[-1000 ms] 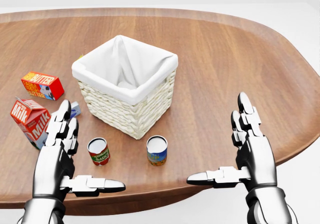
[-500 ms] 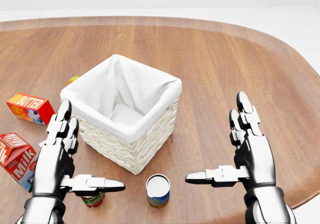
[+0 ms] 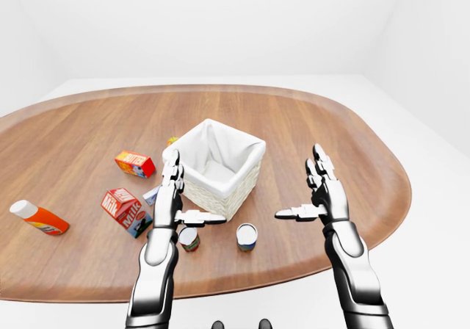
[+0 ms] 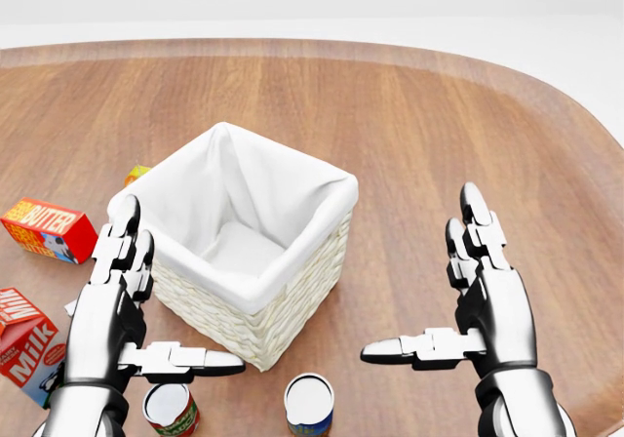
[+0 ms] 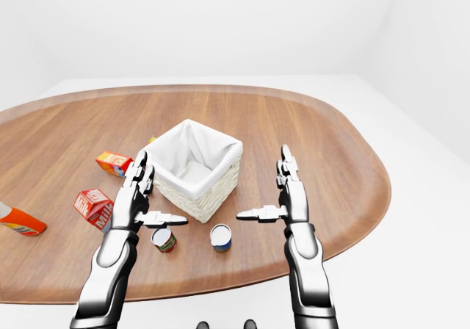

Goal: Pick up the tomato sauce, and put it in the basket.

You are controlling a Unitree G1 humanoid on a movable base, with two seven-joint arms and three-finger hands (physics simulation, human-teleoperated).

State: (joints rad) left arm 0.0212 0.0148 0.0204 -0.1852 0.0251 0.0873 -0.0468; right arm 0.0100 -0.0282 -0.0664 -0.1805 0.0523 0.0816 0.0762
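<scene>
Two hands hovering over one wide wooden counter (image 3: 330, 123), nothing grasped so far. Sitting near the counter's middle: basket (image 4: 255, 261), white-lined wicker, holding nothing visible. Hanging to the basket's left in the head view: left hand (image 4: 117, 305), fingers spread and thumb pointing inward, gripping nothing. Hanging well to the basket's right: right hand (image 4: 478, 296), likewise splayed and holding nothing. Lying at the left of the left-eye view: milk carton (image 3: 126, 211), butter box (image 3: 135, 164), and, further left, orange bottle (image 3: 38, 217). Standing just below the basket, side by side but apart: two cans. Judging the left one, with its red and green label, to be the sauce (image 4: 170, 410); standing upright right under the left thumb, not touching the hand as far as visible. Standing to its right: blue can (image 4: 308, 404). Task barely starting by this look: reaching down, closing on the sauce, lifting and dropping it into the basket all remaining.
</scene>
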